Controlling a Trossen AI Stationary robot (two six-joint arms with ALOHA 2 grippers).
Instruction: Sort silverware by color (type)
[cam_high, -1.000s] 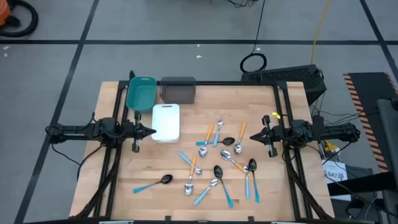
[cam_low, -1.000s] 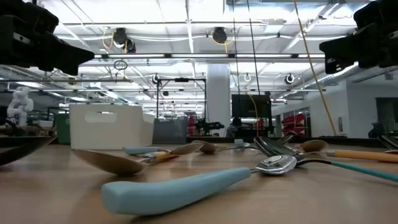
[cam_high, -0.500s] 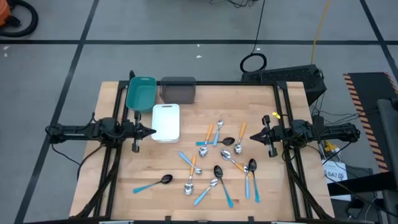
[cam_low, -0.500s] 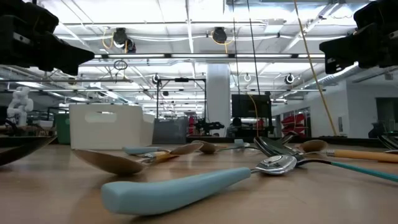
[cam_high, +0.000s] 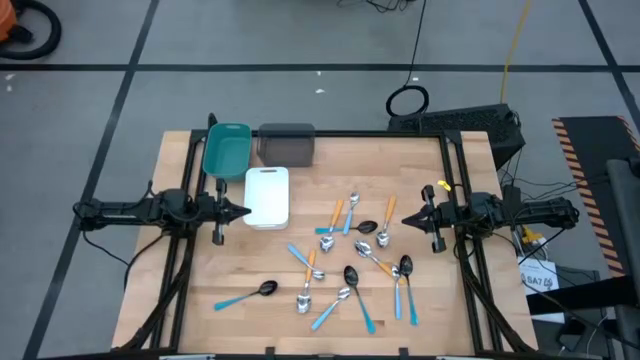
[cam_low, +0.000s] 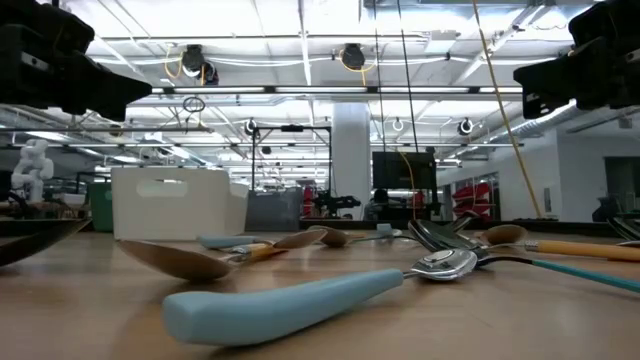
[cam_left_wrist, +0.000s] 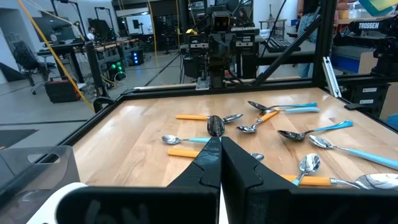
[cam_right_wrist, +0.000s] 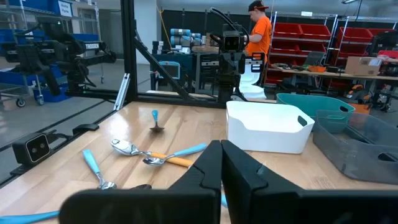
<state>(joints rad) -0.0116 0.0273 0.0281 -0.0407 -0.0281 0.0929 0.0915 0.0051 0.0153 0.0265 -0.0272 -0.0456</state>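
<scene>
Both claws are closed on nothing, fingers pressed together: the left gripper (cam_high: 243, 211) hangs at the table's left edge, just beside the white tray (cam_high: 267, 196), and the right gripper (cam_high: 410, 216) at the right edge, pointing inward at the spoons (cam_high: 352, 258). Nearest the front edge lie a lone black-bowled spoon with a light-blue handle (cam_high: 244, 295) and several more light-blue ones – some with shiny silver bowls, some black. Farther in, orange-handled spoons (cam_high: 335, 217) mix with them, handles crossing and pointing every way, all loose on the wooden table (cam_high: 190, 300) between the two arms. Beyond the white tray sit the teal tray (cam_high: 226, 149) and the grey tray (cam_high: 287, 144) – side by side at the far edge.
</scene>
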